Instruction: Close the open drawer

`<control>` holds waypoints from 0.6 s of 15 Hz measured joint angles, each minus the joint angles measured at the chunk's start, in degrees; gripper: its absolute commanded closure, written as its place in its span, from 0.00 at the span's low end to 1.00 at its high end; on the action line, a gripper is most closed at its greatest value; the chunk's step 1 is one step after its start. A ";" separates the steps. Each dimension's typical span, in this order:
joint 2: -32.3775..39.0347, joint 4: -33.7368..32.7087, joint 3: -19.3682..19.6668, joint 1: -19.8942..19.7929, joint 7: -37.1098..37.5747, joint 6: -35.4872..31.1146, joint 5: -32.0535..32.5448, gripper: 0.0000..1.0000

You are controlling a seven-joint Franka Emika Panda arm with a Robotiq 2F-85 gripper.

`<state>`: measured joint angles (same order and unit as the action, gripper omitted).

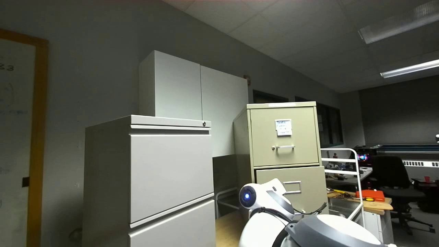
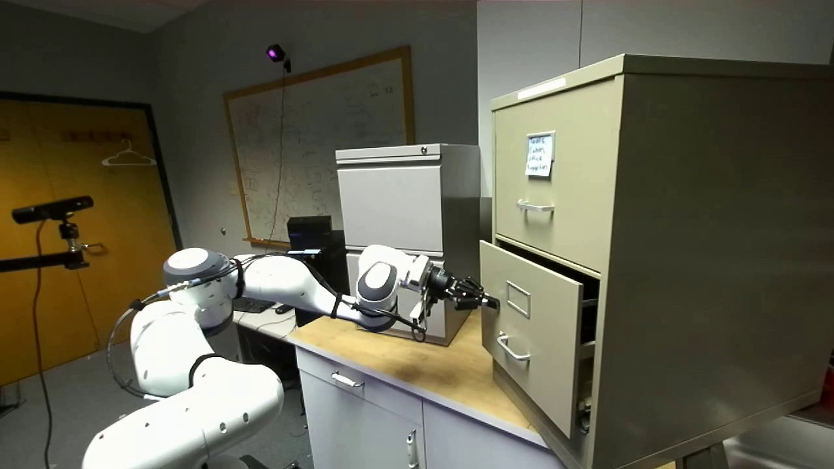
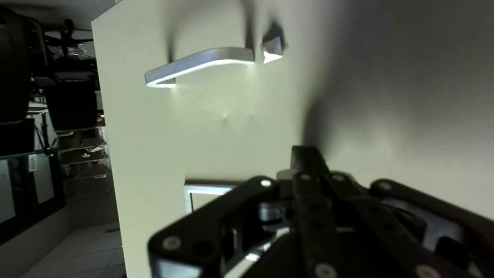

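The drawer is the beige lower one of the filing cabinet. It stands open, its front out from the cabinet and a dark gap above and beside it. Its front also shows in an exterior view, partly behind the arm, and fills much of the wrist view. Its metal handle and label holder show in the wrist view. My black gripper has its fingers together and empty. In the wrist view the fingertips are at or very close to the drawer front, beside the label holder; contact is unclear.
The shut upper drawer with a white label is above. A light-grey cabinet stands beside the beige cabinet, behind my wrist. A wooden counter lies below my gripper. A white metal rack stands beyond the beige cabinet.
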<state>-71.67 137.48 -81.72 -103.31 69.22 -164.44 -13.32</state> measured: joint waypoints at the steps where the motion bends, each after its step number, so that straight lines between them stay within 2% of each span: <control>1: -0.50 -1.16 -0.07 -0.54 0.08 1.77 0.06 1.00; 6: -1.58 -6.24 -0.13 -2.92 0.10 9.47 0.53 1.00; 9: -1.62 -8.35 -0.34 -4.29 0.10 11.47 0.67 1.00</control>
<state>-73.29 129.13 -82.05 -107.60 69.32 -152.97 -12.65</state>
